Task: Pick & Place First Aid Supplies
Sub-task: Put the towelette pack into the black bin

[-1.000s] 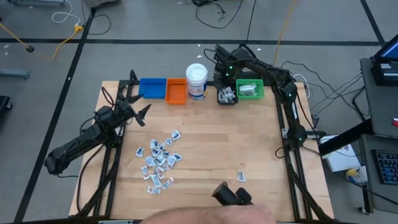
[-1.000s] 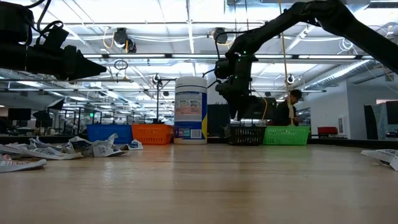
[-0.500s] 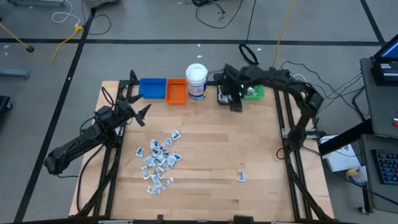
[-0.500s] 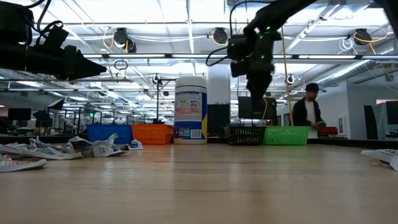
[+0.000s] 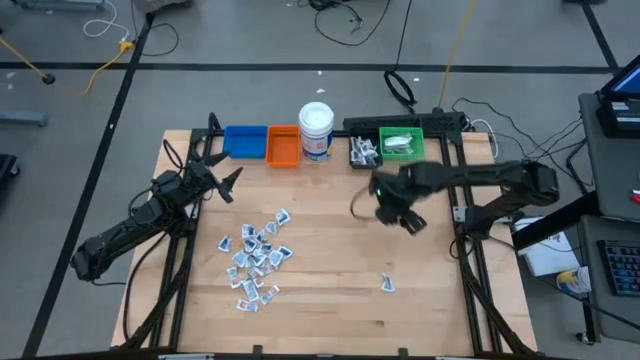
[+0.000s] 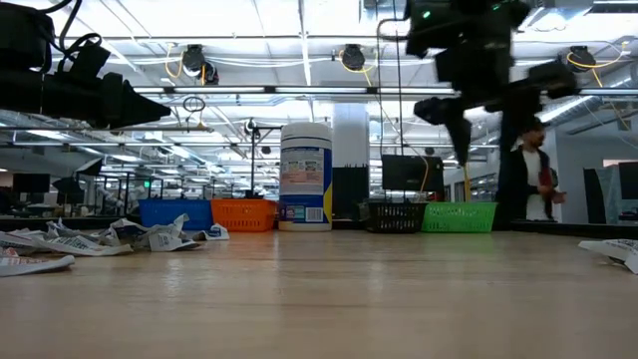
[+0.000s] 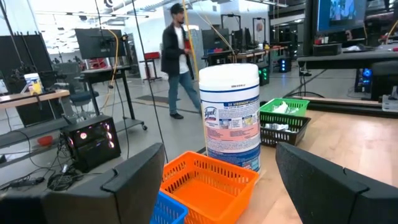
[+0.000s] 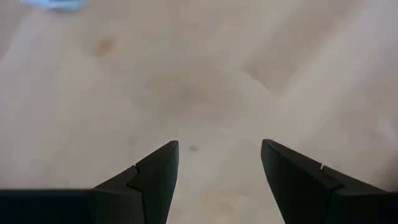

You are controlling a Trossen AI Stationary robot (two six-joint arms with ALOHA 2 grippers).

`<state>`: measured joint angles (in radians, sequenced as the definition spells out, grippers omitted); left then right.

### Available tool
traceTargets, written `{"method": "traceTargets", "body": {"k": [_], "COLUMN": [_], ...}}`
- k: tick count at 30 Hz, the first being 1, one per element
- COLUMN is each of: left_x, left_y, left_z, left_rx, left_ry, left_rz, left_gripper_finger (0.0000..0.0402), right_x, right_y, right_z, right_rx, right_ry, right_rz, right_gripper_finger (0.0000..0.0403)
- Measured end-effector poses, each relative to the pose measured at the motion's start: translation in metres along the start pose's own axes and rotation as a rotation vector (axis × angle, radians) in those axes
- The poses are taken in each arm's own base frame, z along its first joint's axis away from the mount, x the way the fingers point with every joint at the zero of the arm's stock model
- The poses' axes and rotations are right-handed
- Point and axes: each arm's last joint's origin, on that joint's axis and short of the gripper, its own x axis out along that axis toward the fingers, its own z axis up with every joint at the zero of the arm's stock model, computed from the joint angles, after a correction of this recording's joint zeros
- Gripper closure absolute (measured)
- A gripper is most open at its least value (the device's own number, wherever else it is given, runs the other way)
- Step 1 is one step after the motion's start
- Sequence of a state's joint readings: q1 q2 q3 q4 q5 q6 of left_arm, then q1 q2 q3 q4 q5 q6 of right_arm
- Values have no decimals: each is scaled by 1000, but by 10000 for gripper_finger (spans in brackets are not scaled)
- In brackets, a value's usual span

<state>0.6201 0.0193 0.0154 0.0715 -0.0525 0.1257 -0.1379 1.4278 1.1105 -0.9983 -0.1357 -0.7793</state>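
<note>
The first aid packets (image 5: pixel 256 257) lie in a loose heap on the near-left part of the wooden surface (image 5: pixel 330 290), with one stray packet (image 5: pixel 387 285) alone toward the near right. That stray sits nearer than the right claw (image 5: pixel 400 212) and just to its left; I'd judge the right arm the closer one. Its claw is spread and empty, above bare wood. The left claw (image 5: pixel 222 182), spread too, hangs far-left of the heap, near the blue bin (image 5: pixel 245 141).
</note>
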Motion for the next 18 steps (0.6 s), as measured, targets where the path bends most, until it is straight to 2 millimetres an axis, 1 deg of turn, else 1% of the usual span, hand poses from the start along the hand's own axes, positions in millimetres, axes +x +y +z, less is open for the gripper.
{"method": "traceTargets", "body": {"k": [3, 7, 13, 18], "left_x": [0, 0, 0, 0], "left_y": [0, 0, 0, 0], "left_z": [0, 0, 0, 0], "left_rx": [0, 0, 0, 0], "left_ry": [0, 0, 1, 0], "left_rz": [0, 0, 0, 0], "left_gripper_finger": [91, 91, 91, 92], "right_x": [8, 21, 34, 47], "right_y": [25, 53, 86, 107], "right_z": [9, 22, 49, 67], "right_rx": [-131, -277, -457, -543], "right_ry": [10, -1, -115, -155], "right_rz": [35, 55, 17, 27], "right_gripper_finger": [180, 181, 181, 181]}}
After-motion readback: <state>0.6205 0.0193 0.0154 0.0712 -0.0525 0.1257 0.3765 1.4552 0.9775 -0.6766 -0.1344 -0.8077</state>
